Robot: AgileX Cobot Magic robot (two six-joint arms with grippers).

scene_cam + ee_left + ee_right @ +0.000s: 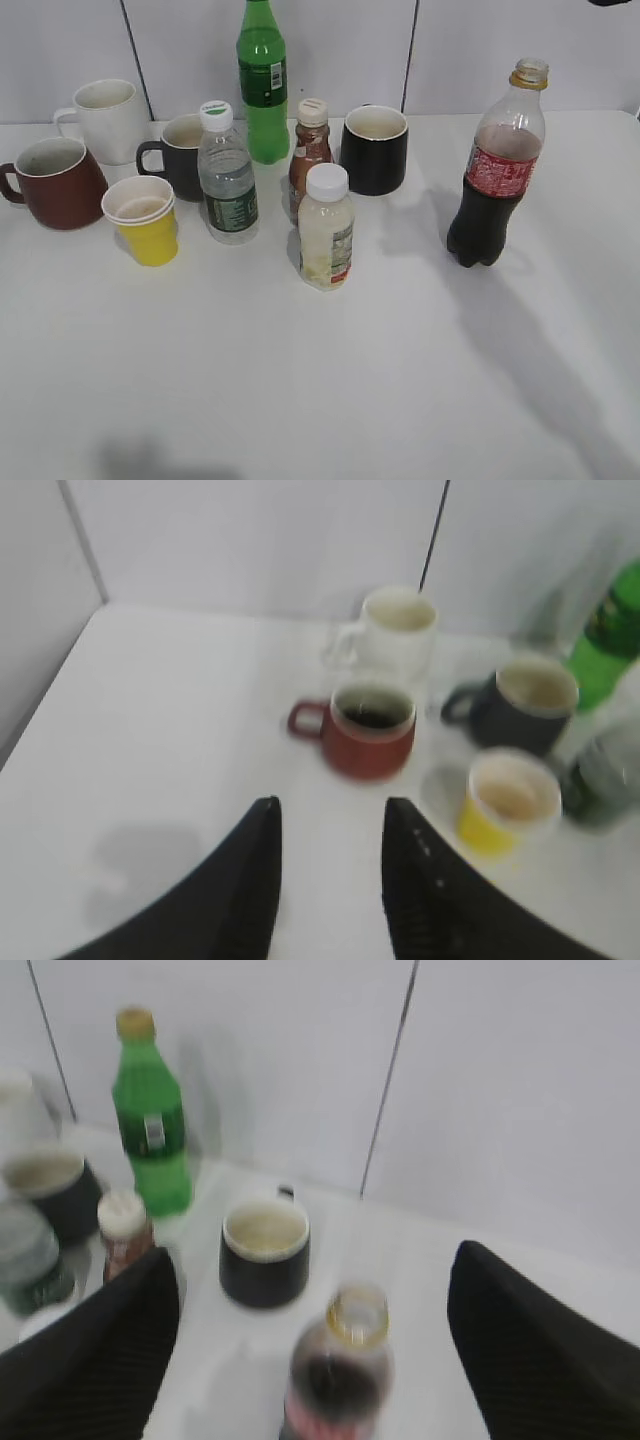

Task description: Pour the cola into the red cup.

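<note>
Cola (497,165) stands upright at about 3 o'clock on the white tabletop (320,380), its long axis vertical and its open, capless mouth pointing straight up; dark liquid fills it to roughly the top of the red label. It stands alone, well apart from the other things. The red cup (55,182) sits upright at 9 o'clock, at the far left edge, handle toward the left, and the left wrist view shows dark liquid low inside it.

The tabletop is plain white, backed by a pale panelled wall (480,50) with dark seams.

Between cup and cola lies a cluster: a yellow cup (144,219) just beside the red cup, a white mug (105,118) behind it, a black mug (177,152), a water bottle (227,175), a small brown bottle (310,150), a cream bottle (326,228) in front, a green bottle (263,85) at 12 o'clock and a second black mug (374,148).

The left claw (328,880) is spread, holding nothing, raised over bare tabletop near the red cup. The right claw (310,1350) is spread wide and held well back from the cola, not touching it.
</note>
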